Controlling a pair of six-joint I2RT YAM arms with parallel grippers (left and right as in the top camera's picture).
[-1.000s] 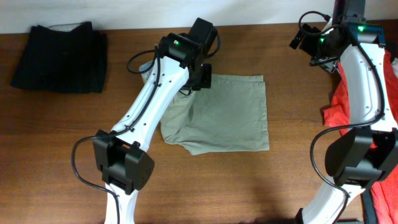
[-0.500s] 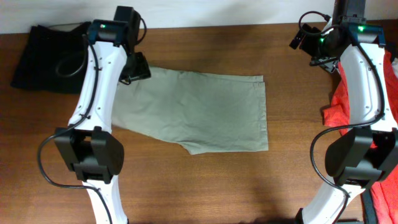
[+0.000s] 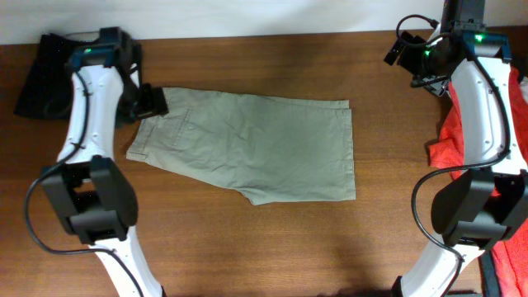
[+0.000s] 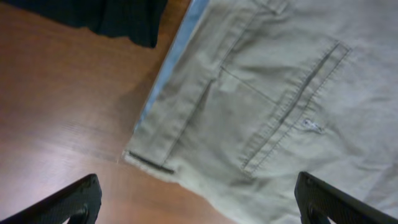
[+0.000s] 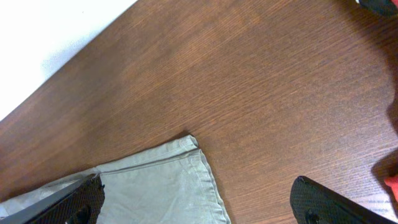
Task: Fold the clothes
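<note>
One pair of khaki shorts (image 3: 264,144) lies spread flat on the middle of the counter (image 3: 272,239). The waistband (image 4: 180,106) is toward the robot's left, the hem (image 5: 208,177) toward its right, and the seat pocket (image 4: 286,106) faces up. A black garment (image 3: 37,82) lies at the far left corner, near the waistband but apart from it. A red T-shirt (image 3: 450,136) is heaped at the right edge, well apart from the shorts.

Trouble is likeliest at the waistband corner. It is thick and doubled, so a shallow pinch may catch only the top layer, and the fold would fall open when carried over. Too low an approach could push the cloth along the counter and wrinkle the flat panel. The shorts' near edge runs at a slant, so a fold drawn straight across may land askew. A wide reach could also snag the black garment.

The left arm (image 3: 87,107) reaches along the black garment's side, its wrist turned down over the waistband corner. The left fingers (image 4: 78,202) are spread wide with nothing between them. They seem to hover above the cloth, though the wrist view does not settle whether they touch it. The right arm (image 3: 483,99) stands tall at the far right corner, with the right fingers (image 5: 323,205) likewise wide apart and empty above the hem corner.
</note>
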